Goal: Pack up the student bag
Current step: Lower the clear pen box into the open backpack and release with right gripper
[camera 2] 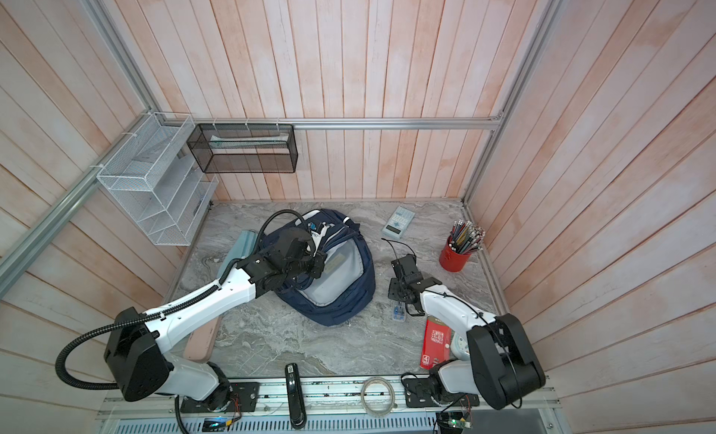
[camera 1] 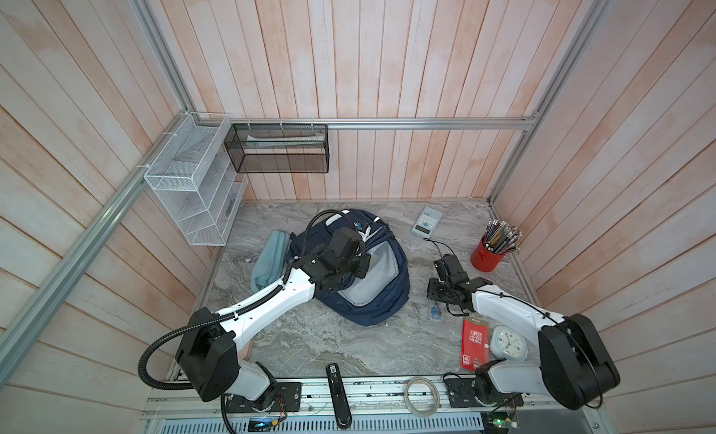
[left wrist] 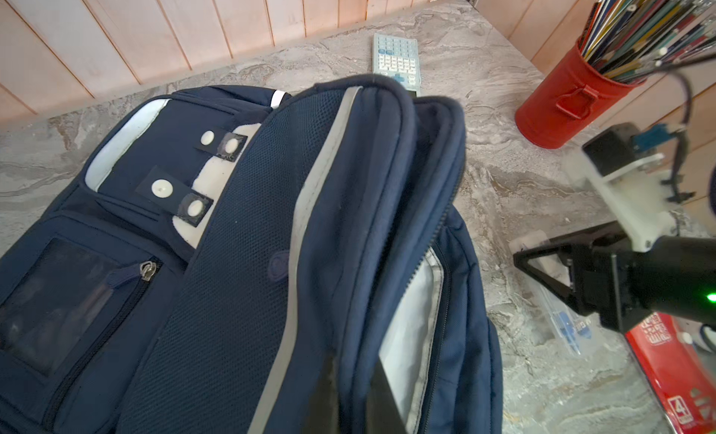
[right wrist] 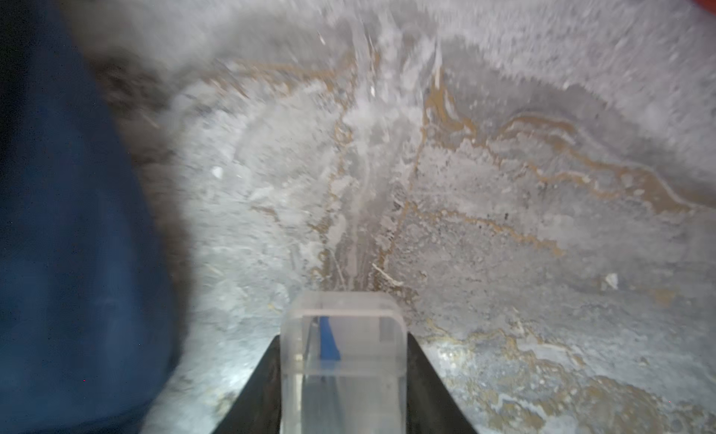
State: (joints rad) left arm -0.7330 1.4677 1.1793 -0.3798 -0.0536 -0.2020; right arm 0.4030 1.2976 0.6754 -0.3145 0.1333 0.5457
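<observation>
The student bag is a navy backpack lying flat mid-table, its main pocket gaping on a pale grey lining. My left gripper is shut on the raised edge of that opening, with navy fabric pinched between the black fingers. White patches with studs show on the bag in the left wrist view. To the bag's right, my right gripper is shut on a clear plastic case with a blue item inside. The case is just off the marble top.
A calculator and a red can of pencils stand at the back right. A red box and a white clock sit near the right arm. A teal pouch lies left of the bag. A black stapler and a tape roll are at the front edge.
</observation>
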